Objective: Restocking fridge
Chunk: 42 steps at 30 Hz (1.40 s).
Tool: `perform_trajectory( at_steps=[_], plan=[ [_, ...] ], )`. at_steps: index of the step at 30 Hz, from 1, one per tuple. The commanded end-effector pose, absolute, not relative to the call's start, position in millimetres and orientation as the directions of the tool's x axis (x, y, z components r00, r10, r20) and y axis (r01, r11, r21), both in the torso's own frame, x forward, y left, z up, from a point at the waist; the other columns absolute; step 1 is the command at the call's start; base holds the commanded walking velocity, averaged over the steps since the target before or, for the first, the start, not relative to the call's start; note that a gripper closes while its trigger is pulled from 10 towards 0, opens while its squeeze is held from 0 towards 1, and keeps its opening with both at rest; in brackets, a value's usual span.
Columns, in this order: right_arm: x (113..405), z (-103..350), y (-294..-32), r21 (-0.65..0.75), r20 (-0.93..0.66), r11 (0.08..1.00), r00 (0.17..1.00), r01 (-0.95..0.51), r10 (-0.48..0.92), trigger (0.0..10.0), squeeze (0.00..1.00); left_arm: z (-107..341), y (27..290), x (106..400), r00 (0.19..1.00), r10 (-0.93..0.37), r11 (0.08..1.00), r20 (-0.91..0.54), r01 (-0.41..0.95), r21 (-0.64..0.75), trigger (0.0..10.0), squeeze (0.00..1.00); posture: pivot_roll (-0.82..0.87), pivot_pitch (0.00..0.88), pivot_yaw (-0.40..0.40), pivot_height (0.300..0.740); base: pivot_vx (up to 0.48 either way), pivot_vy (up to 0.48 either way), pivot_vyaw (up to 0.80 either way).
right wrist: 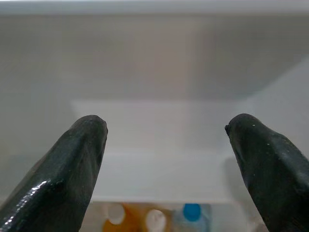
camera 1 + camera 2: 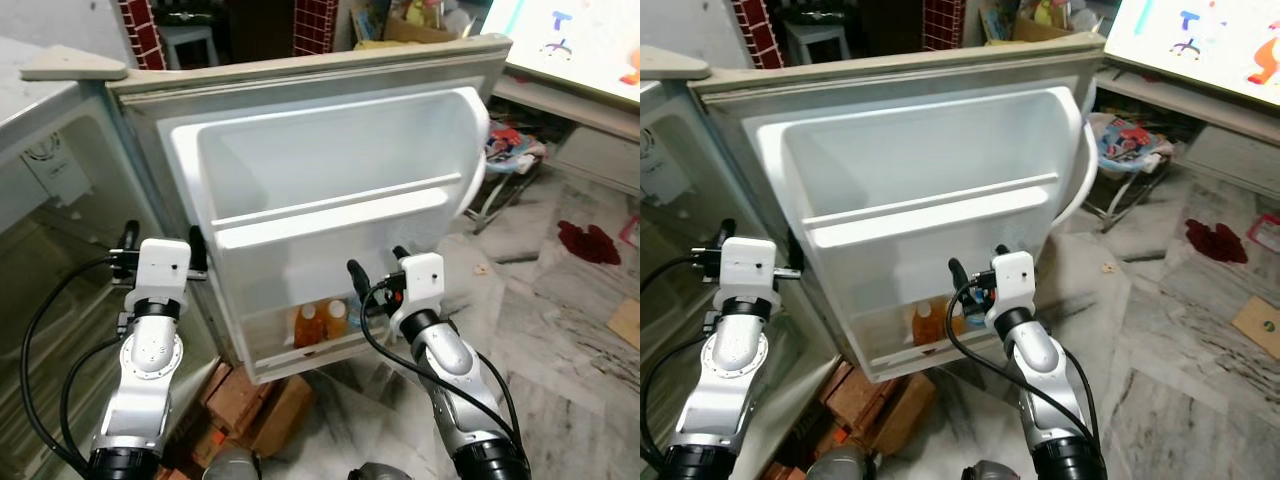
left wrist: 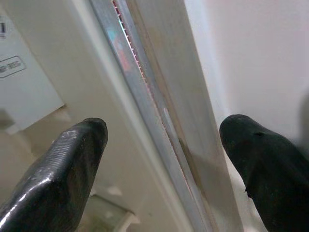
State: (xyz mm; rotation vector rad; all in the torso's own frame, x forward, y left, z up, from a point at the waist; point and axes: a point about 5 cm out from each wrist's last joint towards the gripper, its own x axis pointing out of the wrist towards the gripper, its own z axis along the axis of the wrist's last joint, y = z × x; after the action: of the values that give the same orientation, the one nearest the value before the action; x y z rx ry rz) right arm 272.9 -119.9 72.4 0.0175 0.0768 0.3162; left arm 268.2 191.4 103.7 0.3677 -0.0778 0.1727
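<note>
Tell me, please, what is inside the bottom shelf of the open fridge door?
The bottom door shelf holds two orange bottles and a blue-capped bottle. The shelf rail hides their bases, and the right pincer covers part of the shelf.

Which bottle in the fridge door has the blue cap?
The clear bottle at the right end of the door's bottom shelf. The two orange bottles beside it have white caps.

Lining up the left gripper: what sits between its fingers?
In the left wrist view, the fridge door's hinge-side edge, with its seal strip, sits between the open left gripper's fingers.
</note>
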Motion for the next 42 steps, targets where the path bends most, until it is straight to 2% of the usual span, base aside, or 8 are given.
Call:
perform_trajectory(
  at_steps=[1, 17, 19, 22, 25, 33, 37, 42],
  plan=[
    [275.9, 72.4, -121.4, 0.038, -0.082, 0.951, 0.948, -0.306, 0.308, 10.0, 0.0, 104.9, 171.3, 271.2, 0.99, 0.07, 0.931, 0.119, -0.108, 0.349, 10.0, 0.0, 0.05, 0.016, -0.057, 0.74, 0.0, -0.259, 0.0],
    [279.8, 69.9, -122.2, 0.007, -0.097, 0.945, 0.94, -0.328, 0.327, 10.0, 0.0, 103.6, 165.5, 274.2, 0.991, 0.067, 0.933, 0.119, -0.104, 0.344, 10.0, 0.0, 0.06, 0.005, -0.059, 0.74, 0.0, -0.266, 0.0],
    [281.0, 69.2, -123.0, -0.056, -0.103, 0.95, 0.948, -0.308, 0.301, 10.0, 0.0, 102.9, 164.9, 274.2, 0.991, 0.065, 0.933, 0.118, -0.102, 0.346, 10.0, 0.0, 0.06, 0.006, -0.058, 0.74, 0.0, -0.27, 0.0],
    [281.5, 69.3, -123.2, -0.064, -0.1, 0.951, 0.95, -0.303, 0.296, 10.0, 0.0, 102.9, 164.8, 274.5, 0.991, 0.065, 0.933, 0.118, -0.102, 0.345, 10.0, 0.0, 0.06, 0.007, -0.059, 0.74, 0.0, -0.276, 0.0],
    [283.1, 70.2, -123.0, -0.131, -0.088, 0.943, 0.951, -0.307, 0.298, 10.0, 0.0, 103.0, 165.1, 275.0, 0.991, 0.064, 0.932, 0.118, -0.102, 0.347, 10.0, 0.0, 0.06, 0.01, -0.056, 0.74, 0.0, -0.282, 0.0],
    [283.7, 69.4, -124.1, -0.099, -0.107, 0.945, 0.947, -0.312, 0.302, 10.0, 0.0, 101.6, 166.6, 274.1, 0.991, 0.07, 0.931, 0.112, -0.105, 0.35, 10.0, 0.0, 0.06, 0.008, -0.051, 0.74, 0.0, -0.293, 0.0],
    [281.1, 70.9, -131.0, -0.094, -0.081, 0.953, 0.956, -0.289, 0.282, 10.0, 0.0, 99.0, 172.4, 268.8, 0.991, 0.089, 0.929, 0.098, -0.118, 0.351, 10.0, 0.0, 0.06, 0.008, -0.049, 0.74, 0.0, -0.292, 0.0],
    [270.7, 73.4, -153.9, -0.082, -0.049, 0.977, 0.979, -0.199, 0.196, 10.0, 0.0, 90.1, 189.1, 249.6, 0.992, 0.117, 0.923, 0.047, -0.127, 0.363, 10.0, 0.0, 0.06, 0.008, -0.047, 0.74, 0.0, -0.292, 0.0]
  ],
)
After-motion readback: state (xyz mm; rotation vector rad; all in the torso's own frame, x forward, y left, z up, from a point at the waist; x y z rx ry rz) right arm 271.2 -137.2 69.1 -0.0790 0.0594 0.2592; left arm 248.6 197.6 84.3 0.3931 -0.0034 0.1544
